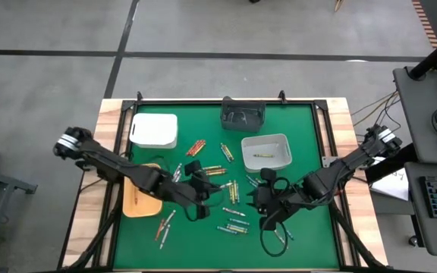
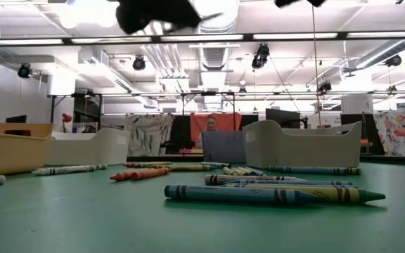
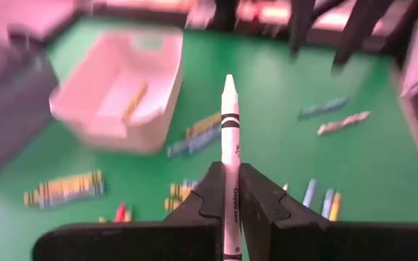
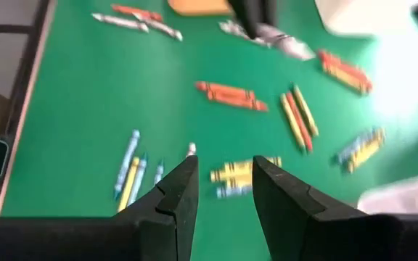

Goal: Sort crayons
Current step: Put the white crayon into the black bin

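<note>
Left gripper (image 3: pixel 229 210), jaws clamped on a white crayon (image 3: pixel 230 145) whose tip points straight ahead along the fingers, above the green surface (image 1: pixel 302 136). Right gripper (image 4: pixel 223 185), jaws apart and empty, over scattered crayons (image 4: pixel 227 94).

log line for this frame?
left pincer: shut on white crayon | right pincer: open, empty, above mat

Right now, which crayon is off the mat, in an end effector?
The white crayon, clamped between the left end effector's fingers, tip pointing forward. All the others lie loose on the green mat or in the white or orange bin.
</note>
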You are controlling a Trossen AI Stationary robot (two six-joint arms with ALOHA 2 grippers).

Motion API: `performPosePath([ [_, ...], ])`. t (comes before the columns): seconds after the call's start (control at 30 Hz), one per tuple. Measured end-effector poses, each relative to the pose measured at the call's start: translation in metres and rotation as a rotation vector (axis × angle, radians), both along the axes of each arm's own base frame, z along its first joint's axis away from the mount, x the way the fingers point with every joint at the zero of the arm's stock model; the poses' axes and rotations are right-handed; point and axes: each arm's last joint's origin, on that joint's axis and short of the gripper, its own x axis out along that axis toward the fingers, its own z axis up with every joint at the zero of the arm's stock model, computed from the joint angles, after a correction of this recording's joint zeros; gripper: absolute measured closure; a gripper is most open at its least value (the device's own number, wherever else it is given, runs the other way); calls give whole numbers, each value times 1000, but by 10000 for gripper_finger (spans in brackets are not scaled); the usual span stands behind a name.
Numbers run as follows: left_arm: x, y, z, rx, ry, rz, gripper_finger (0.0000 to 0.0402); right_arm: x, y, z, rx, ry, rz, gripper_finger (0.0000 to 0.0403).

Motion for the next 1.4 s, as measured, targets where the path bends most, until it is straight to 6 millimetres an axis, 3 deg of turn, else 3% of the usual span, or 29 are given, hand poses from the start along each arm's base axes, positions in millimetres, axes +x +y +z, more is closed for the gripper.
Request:
performPosePath([
  [0.27,-41,21,6,61,-322,-80,402,22,-13,-13,-120,-218,113,284],
  [0.57,-70,63,-5,121,-594,-119,402,45,-74,-30,-209,-544,111,284],
  [0.7,-70,83,-7,134,-663,-154,402,49,-105,-27,-163,-718,182,284],
  [0.9,-71,93,-5,136,-806,-183,402,51,-133,-22,-137,-780,158,284],
  [1.17,-62,92,-12,116,-819,-180,401,56,-135,-6,-103,-824,137,282],
  [1.4,-47,90,-8,124,-822,-175,401,59,-135,2,-77,-808,130,233],
])
